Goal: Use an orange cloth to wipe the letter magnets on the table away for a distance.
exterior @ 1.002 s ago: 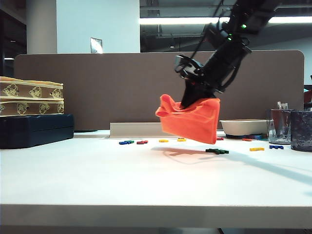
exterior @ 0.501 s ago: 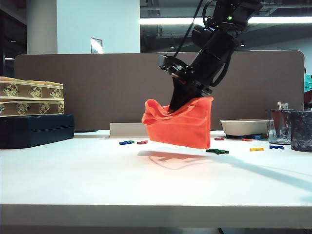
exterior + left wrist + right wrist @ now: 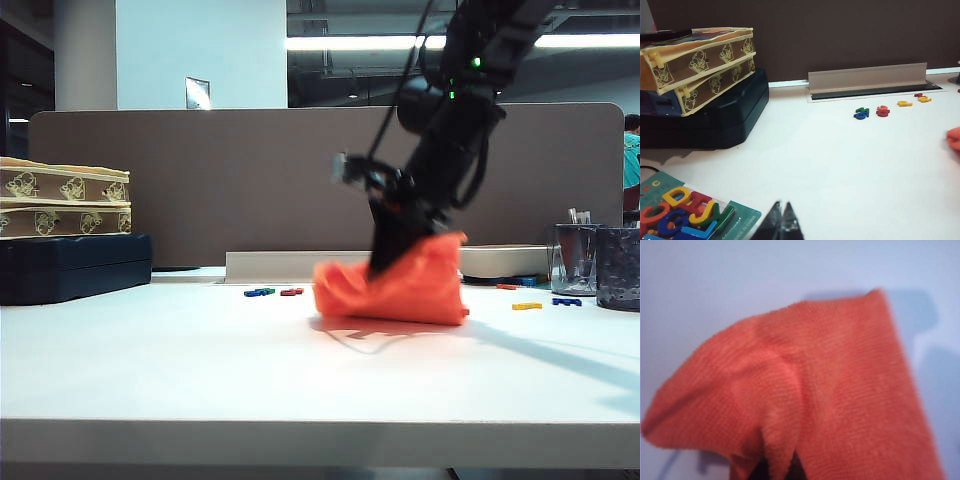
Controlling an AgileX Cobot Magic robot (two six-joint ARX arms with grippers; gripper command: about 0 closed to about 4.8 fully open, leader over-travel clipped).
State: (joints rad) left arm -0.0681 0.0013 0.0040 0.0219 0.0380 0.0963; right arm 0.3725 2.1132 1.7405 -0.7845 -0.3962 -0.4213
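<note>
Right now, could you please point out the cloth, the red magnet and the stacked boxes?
cloth (image 3: pixel 400 290): exterior view, middle of the bunched fabric.
red magnet (image 3: pixel 882 111): left wrist view, its centre.
boxes (image 3: pixel 700 62): left wrist view, patterned side.

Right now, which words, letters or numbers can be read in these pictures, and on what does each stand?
"C", "D", "G", "J": plastic letters on the teal card, probably; others overlap.
Loose letter magnets on the table: too small.
Stacked boxes: emblems only, no words.
Wall sign: blurred.
Orange cloth, held by the right gripper at the table: none.
Left gripper, beside the card: none.
</note>
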